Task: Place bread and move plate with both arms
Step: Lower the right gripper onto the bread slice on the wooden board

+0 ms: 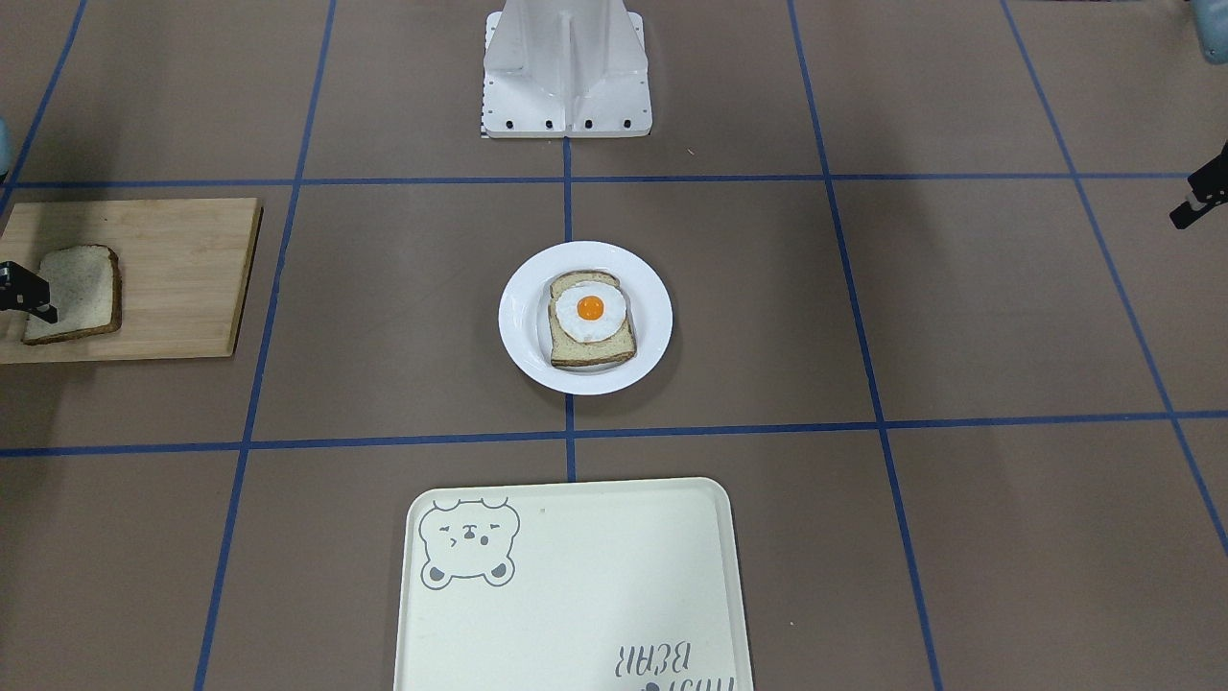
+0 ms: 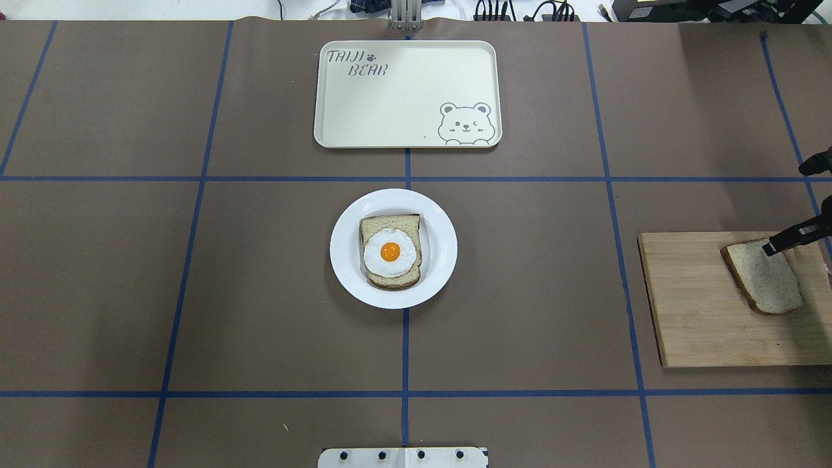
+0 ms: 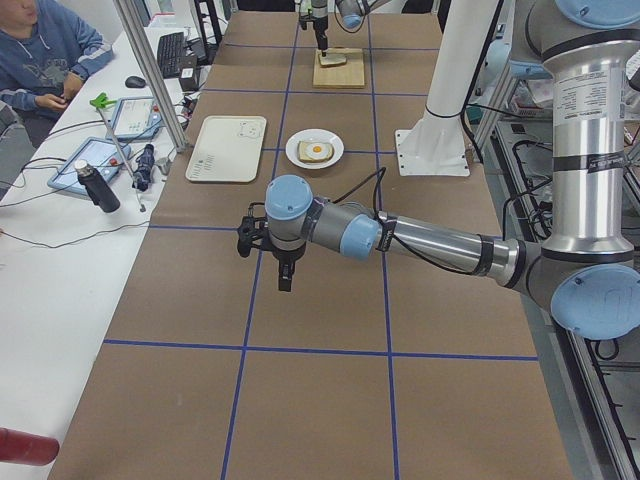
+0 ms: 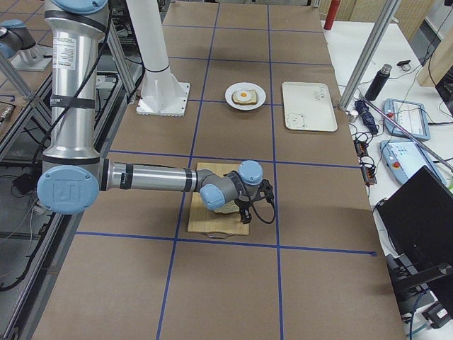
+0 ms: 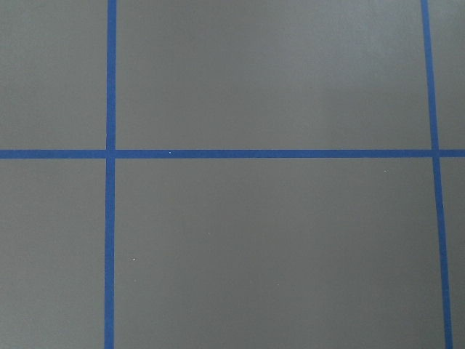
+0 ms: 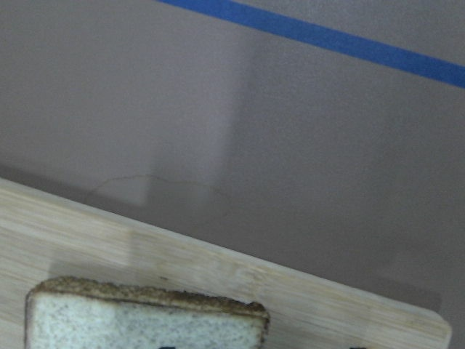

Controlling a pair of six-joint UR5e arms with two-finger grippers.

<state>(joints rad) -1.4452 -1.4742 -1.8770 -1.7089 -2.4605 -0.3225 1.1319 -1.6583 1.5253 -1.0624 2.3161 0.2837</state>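
The bread (image 2: pixel 767 279) is laid near the wooden cutting board's (image 2: pixel 695 305) right edge, where 1 crust is met by the right gripper (image 2: pixel 775 246), probably for a pinch. It is not yet gripped. The plate (image 2: pixel 343 247) is placed at the tabletop's centre to receive it. The left gripper (image 3: pixel 285 272), open and empty, is parked aside.

Bright, even light falls from overhead. Soft shadows cross the table (image 2: pixel 195 292). The right wrist view is slightly blurred.
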